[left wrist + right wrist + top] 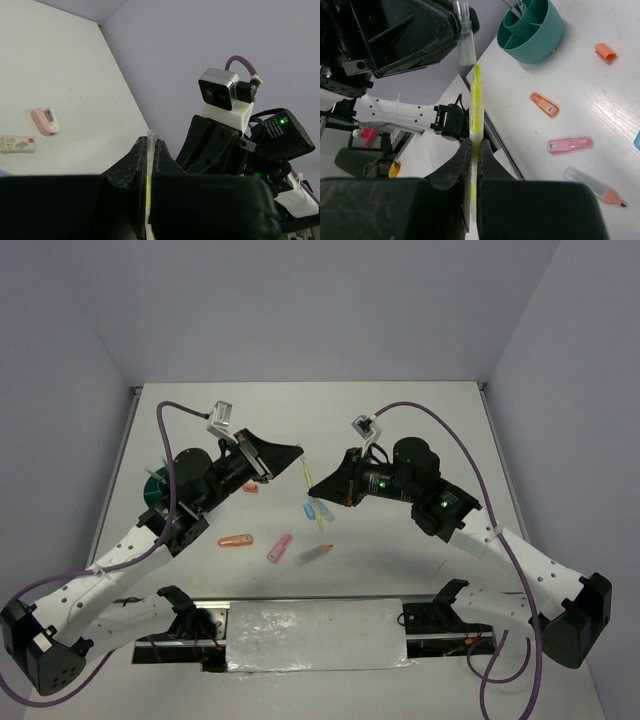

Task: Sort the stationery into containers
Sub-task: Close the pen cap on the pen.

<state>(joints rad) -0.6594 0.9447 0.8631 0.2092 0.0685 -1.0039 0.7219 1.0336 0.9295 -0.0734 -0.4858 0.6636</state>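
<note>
Centre of the top view: the right gripper [475, 147] clamps a slim yellow plastic highlighter [475, 105] and the left gripper [150, 147] pinches its clear cap [464, 45] – just beside the tip. The round teal plastic divided bowl [532, 30] sits upper right in the right wrist view.

I get soft, even, bright light from above. The white worktop [320, 410] carries only faint shadows under the arms, and the overhead view is sharp. In my wrist views the left end effector [149, 150] and right end effector [474, 150] sit dark and slightly soft along the bottom.
</note>
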